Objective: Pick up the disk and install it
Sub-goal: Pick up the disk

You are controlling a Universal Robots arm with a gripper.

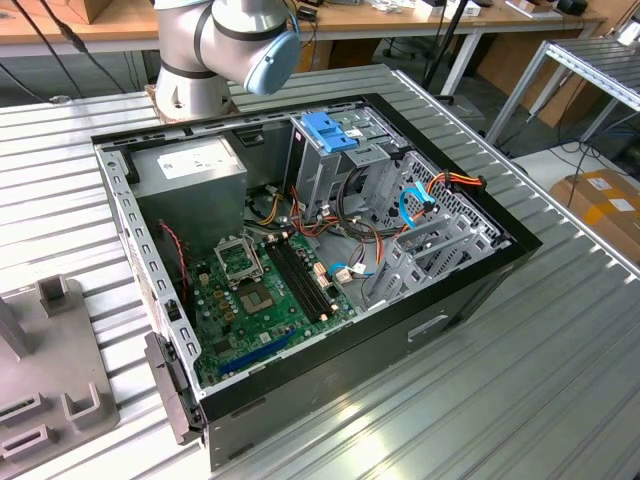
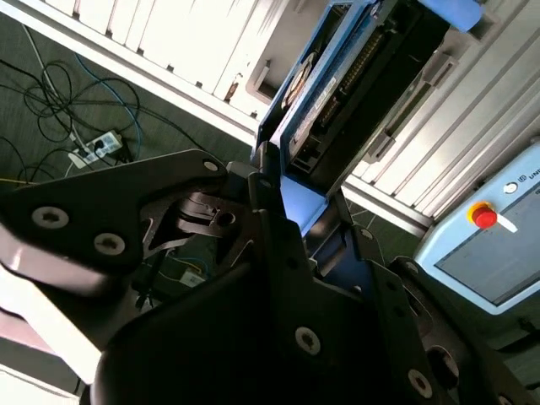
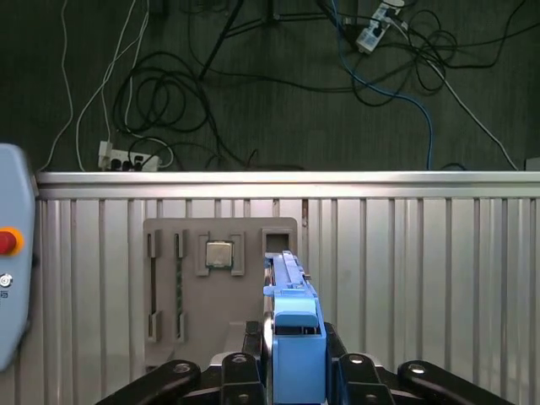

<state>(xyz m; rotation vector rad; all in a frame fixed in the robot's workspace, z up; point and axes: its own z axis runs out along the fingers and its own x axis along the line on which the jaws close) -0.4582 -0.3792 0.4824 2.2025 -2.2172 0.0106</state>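
Observation:
My gripper (image 3: 294, 359) is shut on the disk (image 3: 289, 283), which stands on edge between the black fingers (image 3: 253, 342) with its bright blue rail facing the first wrist view. In the second wrist view the disk (image 2: 325, 84) reaches out from the gripper (image 2: 295, 198), showing its dark face, white label and blue frame. It hangs above the ribbed metal table, over a grey holder plate (image 3: 173, 253). In the exterior view the open computer case (image 1: 470, 290) lies on the table, with a blue bracket (image 1: 330, 130) on top of its drive cage.
The holder plate carries a processor chip (image 3: 219, 253) and memory sticks (image 3: 179, 287). A grey holder (image 1: 50, 375) sits at the exterior view's left. Inside the case are a power supply (image 1: 190, 165), motherboard (image 1: 265, 290) and loose cables (image 1: 415, 205). A teach pendant (image 2: 489, 245) lies beside the table. Floor cables (image 3: 169, 93) run beyond the table edge.

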